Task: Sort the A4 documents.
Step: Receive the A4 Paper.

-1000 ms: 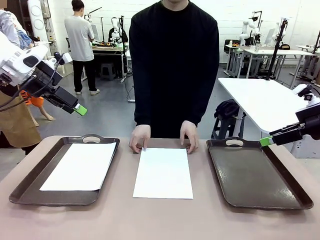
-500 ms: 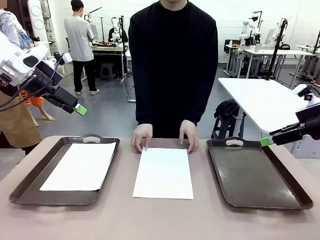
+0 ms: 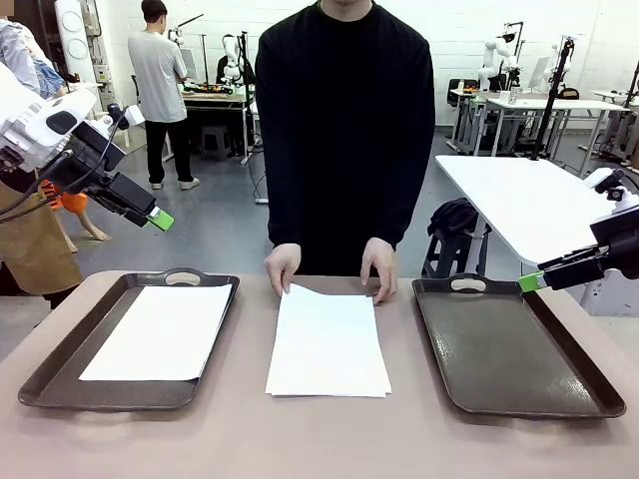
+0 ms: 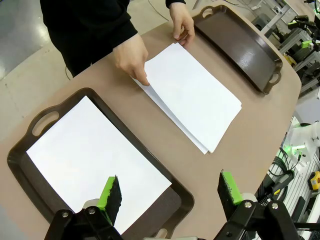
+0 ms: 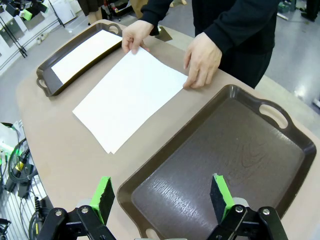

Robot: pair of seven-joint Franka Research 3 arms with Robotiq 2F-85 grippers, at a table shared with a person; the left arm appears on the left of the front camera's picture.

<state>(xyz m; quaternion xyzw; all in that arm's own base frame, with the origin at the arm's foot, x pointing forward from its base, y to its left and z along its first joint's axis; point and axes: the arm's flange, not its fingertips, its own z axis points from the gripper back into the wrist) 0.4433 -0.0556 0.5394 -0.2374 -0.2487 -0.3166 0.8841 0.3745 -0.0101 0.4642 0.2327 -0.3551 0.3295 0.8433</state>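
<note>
Fingers (image 4: 111, 197) of the left gripper (image 4: 170, 192) stand wide apart and hold nothing, raised in the air at the left side of the table (image 3: 319, 439), clear of the left tray (image 3: 185, 275), where one A4 sheet (image 3: 158, 331) lies flat. At the right side the right gripper (image 5: 162, 194) is likewise raised, its fingers spread and empty, beside the bare right tray (image 5: 260, 150). Between the trays, on the tabletop, rests a small stack of A4 documents (image 3: 327, 344), its sheets slightly fanned; a person at the far side touches its far edge with one hand (image 3: 283, 267) and the other hand (image 3: 379, 269). Likely trouble: the sheets are thin and lie flush, so a pinch could lift two at once, crumple the top one, or push the stack sliding across the table. A reach toward the far edge could also strike the person's hands.
</note>
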